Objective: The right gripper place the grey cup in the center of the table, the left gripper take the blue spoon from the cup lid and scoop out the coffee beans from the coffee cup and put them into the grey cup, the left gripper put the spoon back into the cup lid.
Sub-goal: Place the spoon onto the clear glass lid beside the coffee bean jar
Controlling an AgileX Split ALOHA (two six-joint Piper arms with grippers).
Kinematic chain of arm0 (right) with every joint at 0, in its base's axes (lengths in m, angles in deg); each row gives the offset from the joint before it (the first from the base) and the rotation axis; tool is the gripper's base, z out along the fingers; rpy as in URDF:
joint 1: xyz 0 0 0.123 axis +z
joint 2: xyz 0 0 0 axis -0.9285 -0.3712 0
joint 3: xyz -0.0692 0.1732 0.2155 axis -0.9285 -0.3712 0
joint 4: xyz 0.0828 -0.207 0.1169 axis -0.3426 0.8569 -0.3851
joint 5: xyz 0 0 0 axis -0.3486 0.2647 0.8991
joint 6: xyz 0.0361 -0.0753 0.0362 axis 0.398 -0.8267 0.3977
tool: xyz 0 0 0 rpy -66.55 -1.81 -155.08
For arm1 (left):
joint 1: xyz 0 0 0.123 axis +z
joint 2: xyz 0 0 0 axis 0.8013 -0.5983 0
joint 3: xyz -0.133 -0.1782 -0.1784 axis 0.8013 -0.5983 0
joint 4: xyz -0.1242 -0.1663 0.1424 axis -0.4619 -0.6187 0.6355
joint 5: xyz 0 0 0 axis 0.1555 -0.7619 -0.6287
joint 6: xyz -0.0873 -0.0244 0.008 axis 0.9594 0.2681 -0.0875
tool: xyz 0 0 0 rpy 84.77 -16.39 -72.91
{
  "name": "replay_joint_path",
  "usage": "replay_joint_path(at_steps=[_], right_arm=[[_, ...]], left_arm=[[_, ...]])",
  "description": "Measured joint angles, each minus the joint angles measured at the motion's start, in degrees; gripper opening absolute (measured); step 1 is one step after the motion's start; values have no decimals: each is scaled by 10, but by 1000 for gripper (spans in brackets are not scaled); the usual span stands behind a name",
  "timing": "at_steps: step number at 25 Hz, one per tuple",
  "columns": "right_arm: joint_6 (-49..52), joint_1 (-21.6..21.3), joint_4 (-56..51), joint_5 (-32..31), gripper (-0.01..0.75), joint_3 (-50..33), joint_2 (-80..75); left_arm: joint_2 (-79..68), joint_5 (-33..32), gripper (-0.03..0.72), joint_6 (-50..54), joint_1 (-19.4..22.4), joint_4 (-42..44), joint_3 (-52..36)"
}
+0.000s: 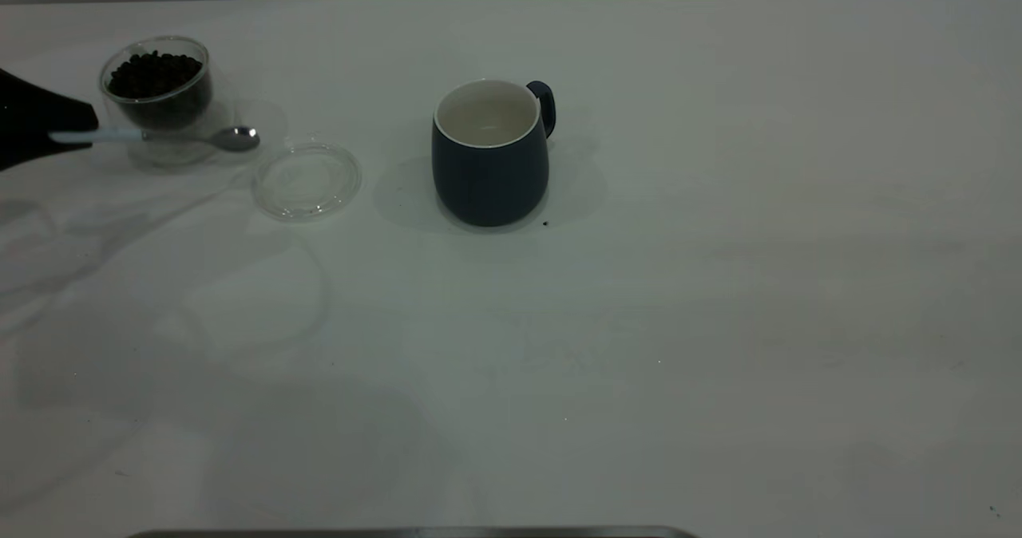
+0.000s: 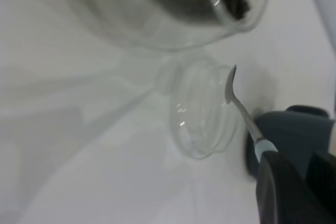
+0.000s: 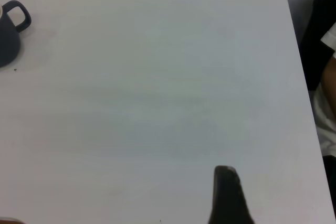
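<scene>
My left gripper fingers pinch the blue spoon by its handle at upper left, before the coffee cup: light, stiff, slippery. Right fingers: empty.

Slate-grey cup white inside, dark brown beans, pale-blue-handled spoon, white table.

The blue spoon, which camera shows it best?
The exterior view: the blue spoon shows whole, held level by the left pincer in front of the coffee cup. The left wrist view shows only bowl, neck and the start of the handle; the right wrist view misses it.
</scene>
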Motion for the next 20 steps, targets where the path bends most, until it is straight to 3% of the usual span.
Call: replay_joint_path(at_steps=[4, 13, 20], right_arm=[[0, 0, 0, 0, 462, 0, 0], [0, 0, 0, 0, 462, 0, 0], [0, 0, 0, 0, 462, 0, 0]], left_arm=[[-12, -19, 129, -6, -5, -8, 0], [-77, -26, 129, -62, -64, -77, 0], [-88, -27, 129, -72, -78, -89, 0]])
